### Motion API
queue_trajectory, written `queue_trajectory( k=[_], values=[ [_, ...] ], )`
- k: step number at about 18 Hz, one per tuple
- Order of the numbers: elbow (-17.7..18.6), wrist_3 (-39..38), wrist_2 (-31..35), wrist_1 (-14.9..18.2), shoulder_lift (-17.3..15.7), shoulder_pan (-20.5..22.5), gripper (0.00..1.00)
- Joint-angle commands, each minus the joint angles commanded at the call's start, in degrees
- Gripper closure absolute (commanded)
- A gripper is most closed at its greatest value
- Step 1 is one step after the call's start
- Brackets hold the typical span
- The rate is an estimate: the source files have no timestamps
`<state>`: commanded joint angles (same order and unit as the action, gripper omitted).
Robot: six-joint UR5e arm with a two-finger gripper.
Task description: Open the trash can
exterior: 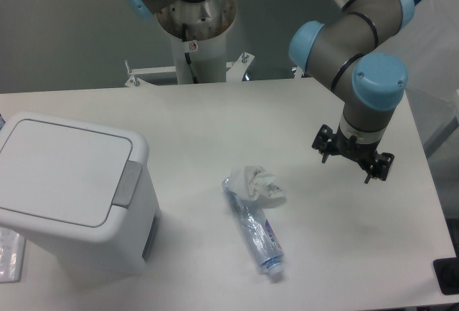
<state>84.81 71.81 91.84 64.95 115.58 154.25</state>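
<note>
A: Are the jaws holding anything?
B: No, parted and empty, over the desk's point(344, 254) right side.
A: And the trash can point(72, 189)?
B: Far left, lid shut. Probably best to press squarely down on its grey tab point(128, 183).

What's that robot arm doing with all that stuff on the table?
The robot arm's gripper hangs above the right side of the table, holding nothing. Its fingers are open. The white trash can sits on the left with its lid shut, and the gripper is well away from it. Between them lie a squashed plastic bottle and a crumpled white tissue at the bottle's far end. Nothing has been opened yet.
</note>
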Motion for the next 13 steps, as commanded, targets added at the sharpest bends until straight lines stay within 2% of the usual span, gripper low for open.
queue_trajectory(
  k=[4, 8, 11, 13],
  values=[
    [-0.2, 0.2, -0.7, 0.1, -0.2, 0.1, 0.00],
    [0.4, 0.2, -5.0, 0.1, -0.1, 0.0, 0.00],
    [1.1, 0.1, -5.7, 0.0, 0.1, 0.0, 0.00],
    [2.1, -0.1, -7.4, -1.6, -0.1, -0.1, 0.00]
  ],
)
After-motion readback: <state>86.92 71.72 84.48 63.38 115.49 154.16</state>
